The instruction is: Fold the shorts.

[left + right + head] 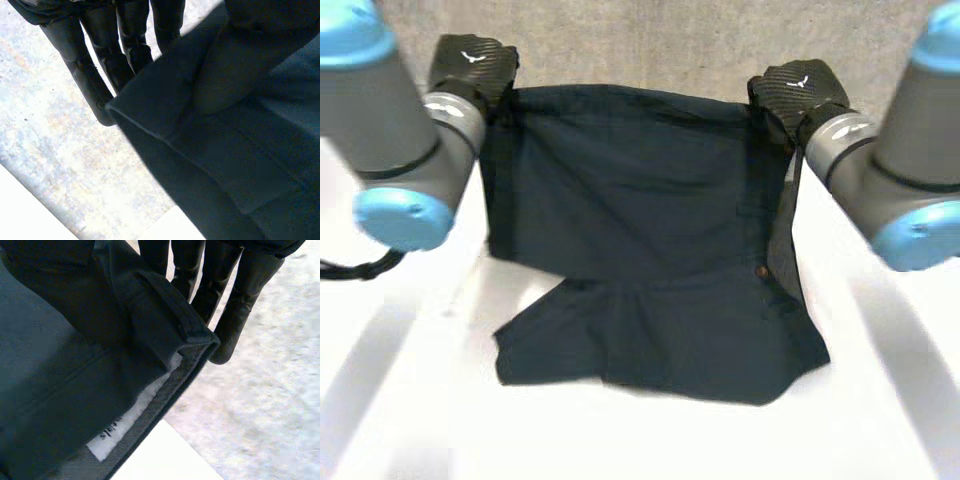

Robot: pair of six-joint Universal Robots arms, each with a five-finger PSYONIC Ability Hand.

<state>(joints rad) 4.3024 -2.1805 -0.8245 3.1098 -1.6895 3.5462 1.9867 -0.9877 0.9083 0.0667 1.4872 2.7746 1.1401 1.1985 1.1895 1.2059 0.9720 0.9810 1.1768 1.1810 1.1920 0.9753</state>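
Dark navy shorts (pixel 640 230) hang in the head view between my two hands, their upper edge stretched level and lifted off the table. The lower part hangs spread out in the air, swung toward me. My left hand (pixel 472 62) holds the far left corner. In the left wrist view its straight fingers (pixel 100 65) lie behind the cloth corner (pixel 165 100), with the thumb pressing from the front. My right hand (pixel 798 88) holds the far right corner. Its fingers (pixel 235 300) pinch the waistband (pixel 165 315), where a white label (pixel 135 410) shows inside.
The white table (pixel 420 400) lies around and in front of the shorts. A mottled grey surface (pixel 650 40) lies beyond its far edge. Both grey arms with light-blue caps reach in from the sides.
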